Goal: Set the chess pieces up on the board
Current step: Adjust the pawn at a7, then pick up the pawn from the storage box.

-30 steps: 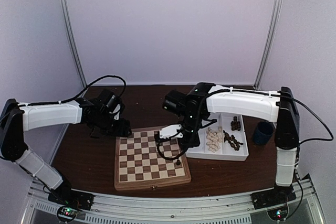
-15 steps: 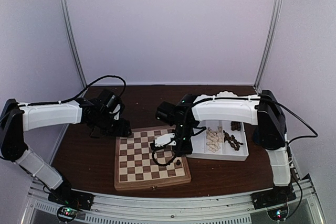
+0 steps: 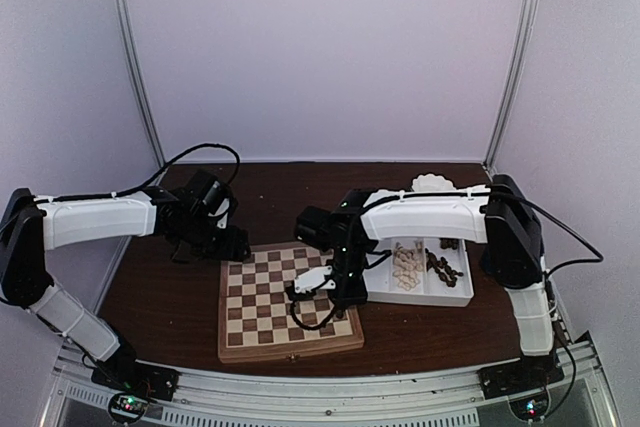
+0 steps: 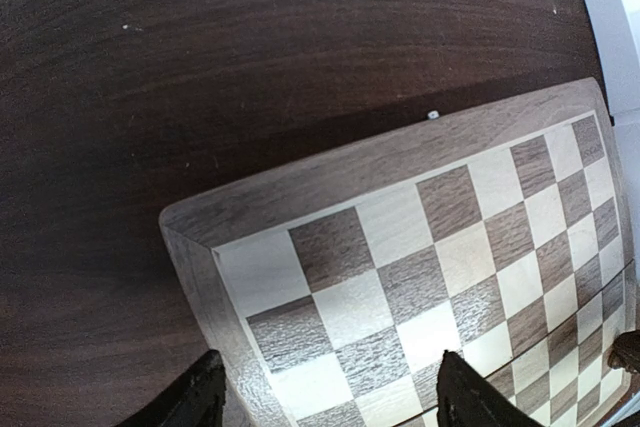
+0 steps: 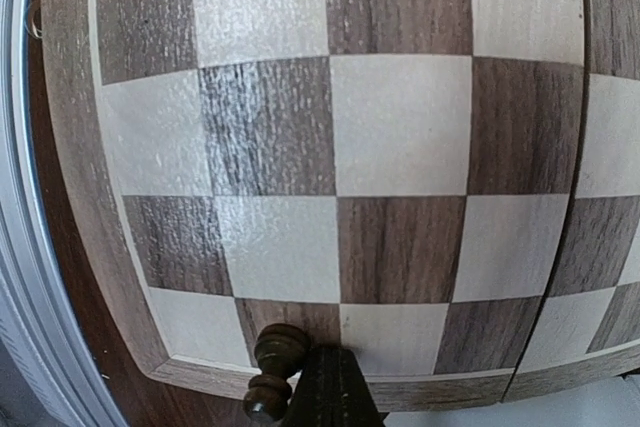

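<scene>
- The right tool is hanging low over the near right corner of the board, with its jaws pressed fully together and gripping nothing.
- A dark chess piece is sitting just to the left of those closed fingers, on the edge row by the board's frame; whether it is touching them cannot be told.
- The left tool is hovering over the board's far left corner with its jaws spread wide and nothing between them.
- The board is lying on the dark counter between the two arms.
- A white tray is sitting just beside the board's right edge, carrying cream pieces in one compartment and dark pieces in the next.
</scene>
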Controlling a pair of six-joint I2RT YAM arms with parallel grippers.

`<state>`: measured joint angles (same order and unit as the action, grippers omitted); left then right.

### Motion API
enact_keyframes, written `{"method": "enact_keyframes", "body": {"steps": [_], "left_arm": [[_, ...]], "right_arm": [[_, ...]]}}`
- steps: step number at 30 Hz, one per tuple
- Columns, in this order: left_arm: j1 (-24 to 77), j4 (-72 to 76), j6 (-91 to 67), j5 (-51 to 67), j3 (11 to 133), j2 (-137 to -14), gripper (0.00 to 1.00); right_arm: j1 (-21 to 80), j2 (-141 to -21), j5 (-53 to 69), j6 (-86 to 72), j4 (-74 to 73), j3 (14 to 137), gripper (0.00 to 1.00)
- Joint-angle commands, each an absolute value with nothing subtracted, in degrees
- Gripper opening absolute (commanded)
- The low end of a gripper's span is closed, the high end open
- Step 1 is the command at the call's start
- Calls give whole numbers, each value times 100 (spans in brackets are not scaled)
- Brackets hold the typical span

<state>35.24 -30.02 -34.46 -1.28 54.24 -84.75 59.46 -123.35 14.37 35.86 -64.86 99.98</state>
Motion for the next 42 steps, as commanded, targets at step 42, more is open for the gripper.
{"method": "enact_keyframes", "body": {"steps": [42], "left_arm": [[3507, -2581, -3318, 324, 5837, -8507, 71]], "right_arm": [[2083, -10020, 1040, 3498, -6110, 7535, 31]]}}
